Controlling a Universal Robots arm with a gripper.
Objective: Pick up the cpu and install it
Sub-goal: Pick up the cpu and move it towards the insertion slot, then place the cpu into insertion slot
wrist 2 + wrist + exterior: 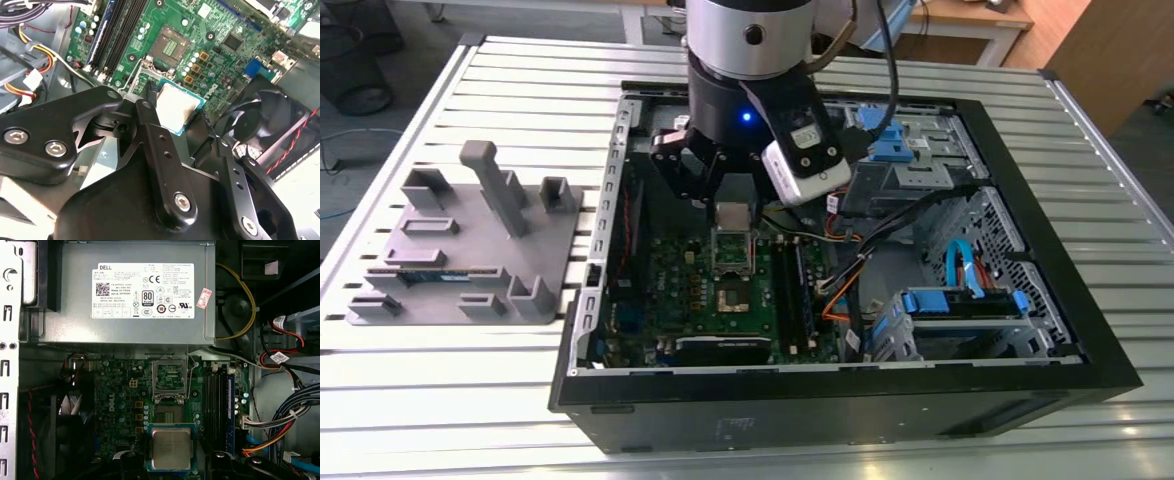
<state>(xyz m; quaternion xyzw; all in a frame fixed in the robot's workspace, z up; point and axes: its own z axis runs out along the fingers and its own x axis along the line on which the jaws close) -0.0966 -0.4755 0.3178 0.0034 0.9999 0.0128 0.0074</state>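
Note:
The cpu is a flat square chip with a silvery top, and my gripper is shut on it. I hold it level above the green motherboard inside the open computer case. In both wrist views a black finger presses on each side of the cpu. The empty socket lies on the board below, with its silver metal frame swung open. In the exterior view the chip hangs just above the frame.
A grey holder block with a memory stick stands on the slatted table at the exterior view's left. Inside the case are the power supply, a black fan, memory slots and bundles of cables.

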